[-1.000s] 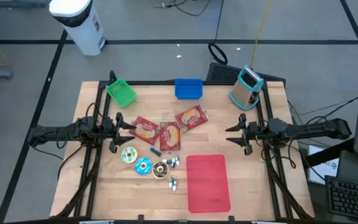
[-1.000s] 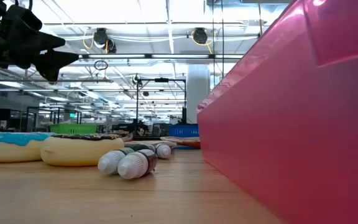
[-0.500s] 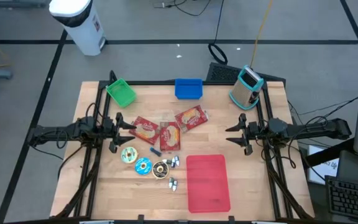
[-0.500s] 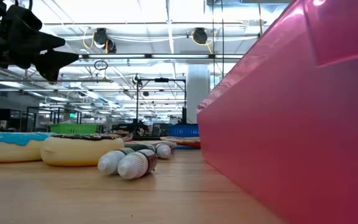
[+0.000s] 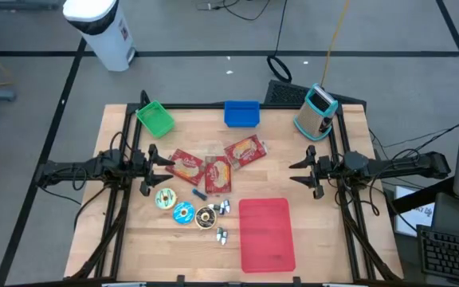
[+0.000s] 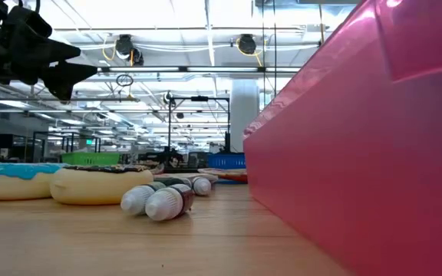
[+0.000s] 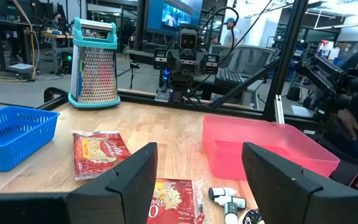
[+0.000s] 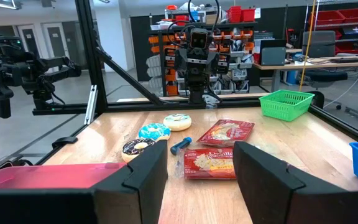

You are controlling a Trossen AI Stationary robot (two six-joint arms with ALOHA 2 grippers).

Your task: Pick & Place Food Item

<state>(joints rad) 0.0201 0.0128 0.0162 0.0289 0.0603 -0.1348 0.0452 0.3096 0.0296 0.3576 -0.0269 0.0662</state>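
Observation:
Three red snack packets (image 5: 186, 165) (image 5: 217, 173) (image 5: 245, 150) lie flat at the table's middle. Nearer the front are three doughnuts (image 5: 183, 213), a small blue piece (image 5: 200, 194) and small bottles (image 5: 224, 207), which lie on their sides in the low view (image 6: 158, 201). A pink tray (image 5: 266, 233) rests flat at the front right. My left gripper (image 5: 170, 163) hovers open at the table's left, pointing level at the packets (image 7: 101, 151). My right gripper (image 5: 293, 173) hovers open at the table's right, pointing level across the table (image 8: 201, 171). Neither has anything between its fingers.
At the far edge stand a green basket (image 5: 155, 119), a blue basket (image 5: 241, 113) and a teal-framed grater (image 5: 317, 112). A black frame runs along the table's sides. Bare wood shows at the front left and between the tray and my right gripper.

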